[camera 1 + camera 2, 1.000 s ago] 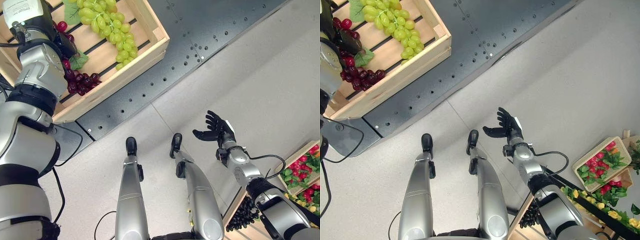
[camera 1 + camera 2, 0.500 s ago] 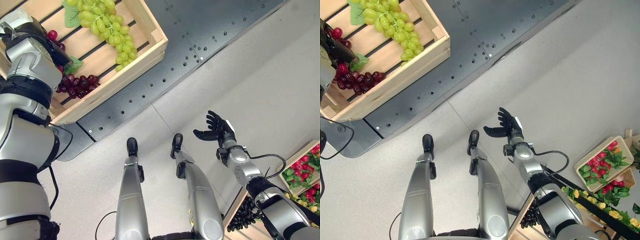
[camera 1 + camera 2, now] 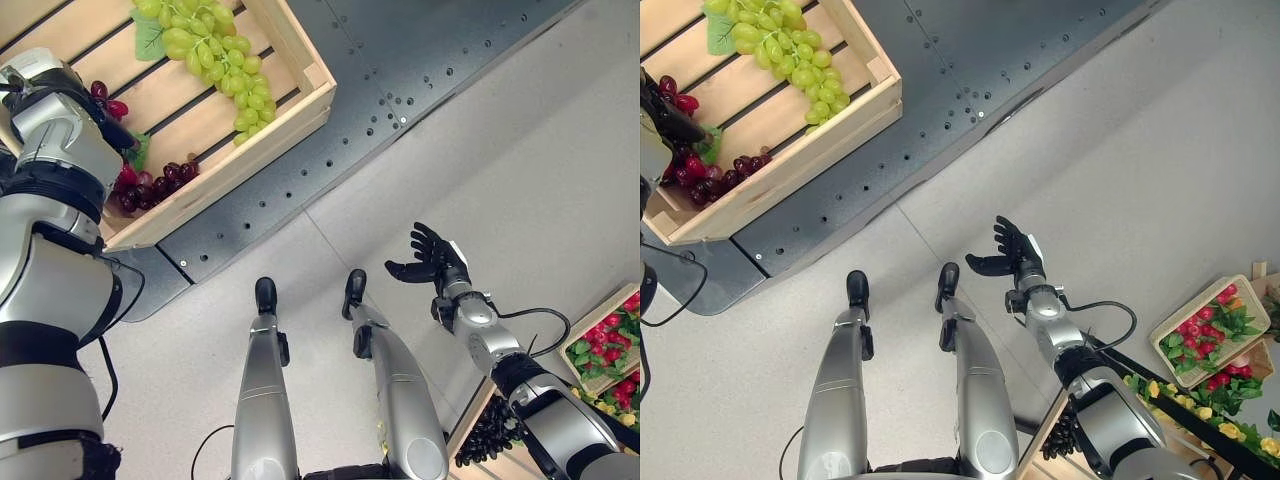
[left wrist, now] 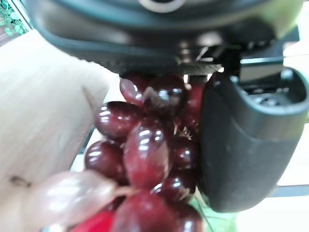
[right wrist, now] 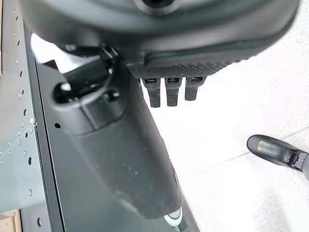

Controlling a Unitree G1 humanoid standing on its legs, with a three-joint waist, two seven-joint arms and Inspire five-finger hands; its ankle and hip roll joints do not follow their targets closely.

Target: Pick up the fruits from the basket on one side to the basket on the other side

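Observation:
A wooden crate (image 3: pixel 240 150) stands at the upper left on a dark platform. A bunch of green grapes (image 3: pixel 215 60) lies in it. My left hand (image 3: pixel 668 115) reaches into the crate's left end and is shut on a bunch of dark red grapes (image 3: pixel 150 185). In the left wrist view the red grapes (image 4: pixel 145 154) press against the palm, with the thumb (image 4: pixel 246 145) curled beside them. My right hand (image 3: pixel 430 262) hangs open over the grey floor at centre right, holding nothing.
The dark perforated platform (image 3: pixel 400 70) runs diagonally under the crate. At the lower right stand crates with red fruit and leaves (image 3: pixel 605 340), black grapes (image 3: pixel 490 430) and yellow fruit (image 3: pixel 1210 425). Grey floor lies between the two sides.
My left arm has drawn back to the left inside the crate, and the red grapes have shifted left with it. The right hand has stayed in place.

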